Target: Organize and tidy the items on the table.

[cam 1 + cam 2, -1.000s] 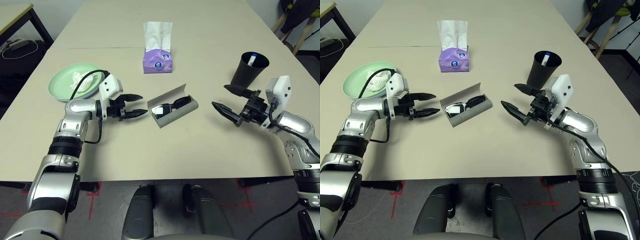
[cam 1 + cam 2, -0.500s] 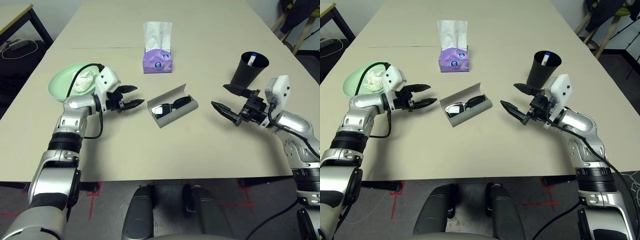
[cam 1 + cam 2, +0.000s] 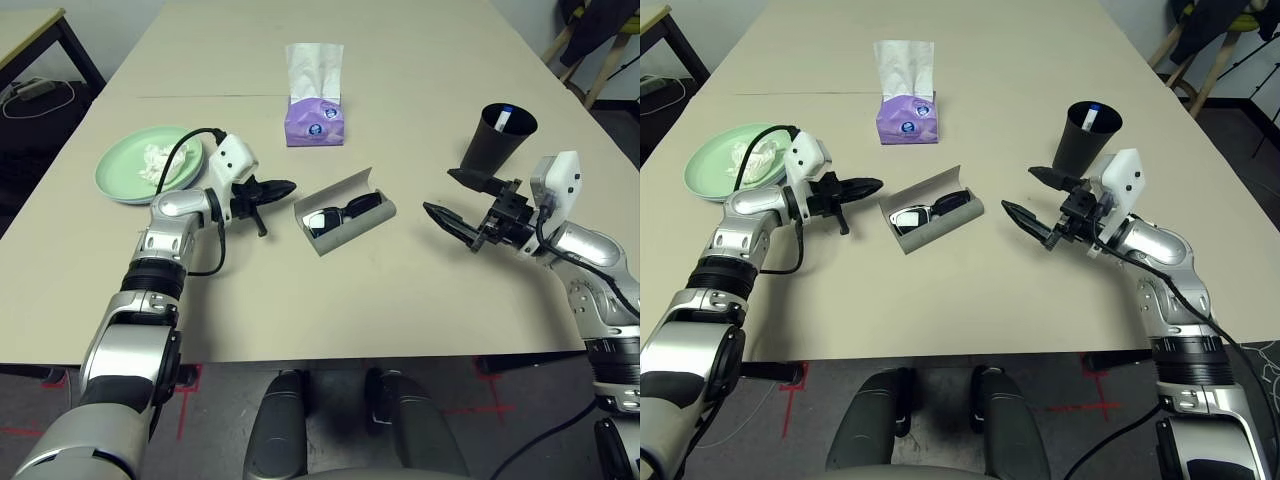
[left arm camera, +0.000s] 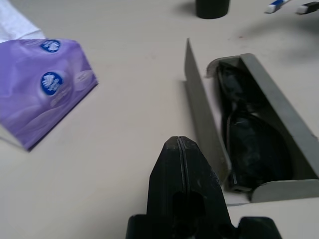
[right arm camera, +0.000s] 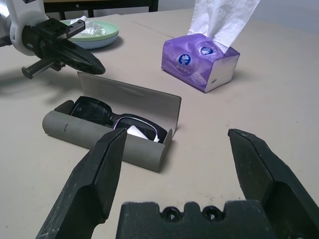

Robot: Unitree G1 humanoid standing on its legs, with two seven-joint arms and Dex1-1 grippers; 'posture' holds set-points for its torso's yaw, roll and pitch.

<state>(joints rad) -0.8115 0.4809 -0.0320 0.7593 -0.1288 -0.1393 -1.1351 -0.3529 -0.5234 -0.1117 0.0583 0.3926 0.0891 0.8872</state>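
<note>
Robot lab or test room, large plain beige surface point(image 3: 420, 60), red tape marks on grey floor point(image 3: 190, 385) beneath it, loose cables point(image 3: 35, 95) and a second black-legged table point(image 3: 40, 30) beside it

The worktop point(image 3: 400, 290) has a smooth, matt pale beige top, and the glasses case point(image 5: 114, 130) on it looks like matt grey felt or soft-touch plastic, holding glossy black plastic sunglasses point(image 5: 119, 119). The tissue box point(image 5: 202, 63) has a purple wrapper with a slight sheen and soft white paper rising from it. The green plate point(image 3: 140, 165) is smooth, the cup point(image 3: 497, 138) matt black.
</note>
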